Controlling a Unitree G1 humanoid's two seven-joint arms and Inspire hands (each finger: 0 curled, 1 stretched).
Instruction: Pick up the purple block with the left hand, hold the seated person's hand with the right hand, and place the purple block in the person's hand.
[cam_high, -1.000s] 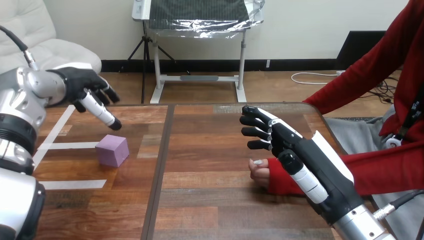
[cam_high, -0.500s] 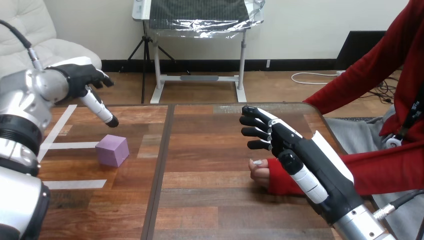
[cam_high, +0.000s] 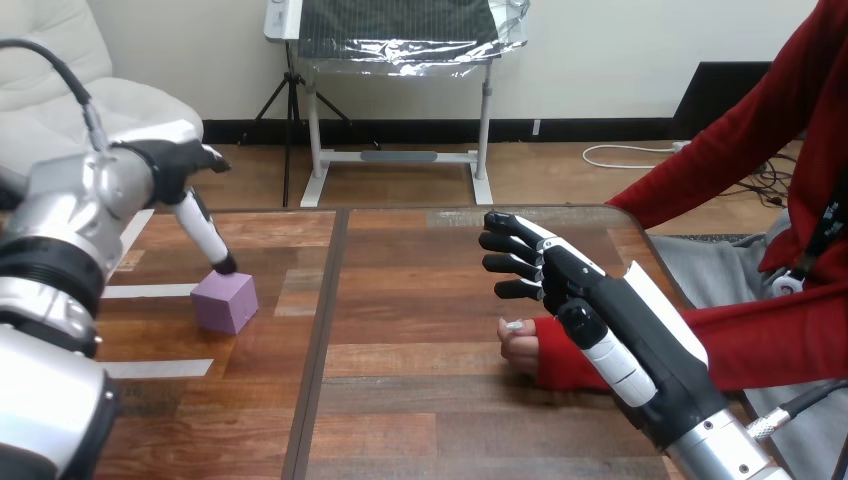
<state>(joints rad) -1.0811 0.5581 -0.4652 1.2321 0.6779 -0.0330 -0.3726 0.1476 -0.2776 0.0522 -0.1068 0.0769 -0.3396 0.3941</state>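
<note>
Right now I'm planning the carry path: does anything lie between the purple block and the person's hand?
Nothing visible does. Between the purple block and the person's hand lies only table; the right hand stands beside that hand.

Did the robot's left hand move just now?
Yes. The left hand tipped its finger down toward the purple block, which stayed put; the fingertip now nearly touches its top.

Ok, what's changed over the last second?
The left robot hand turned at the wrist and swung one straight finger down to the far top edge of the purple block; nothing is grasped yet. The block hasn't moved. The right robot hand stayed open beside the person's hand, not holding it.
</note>
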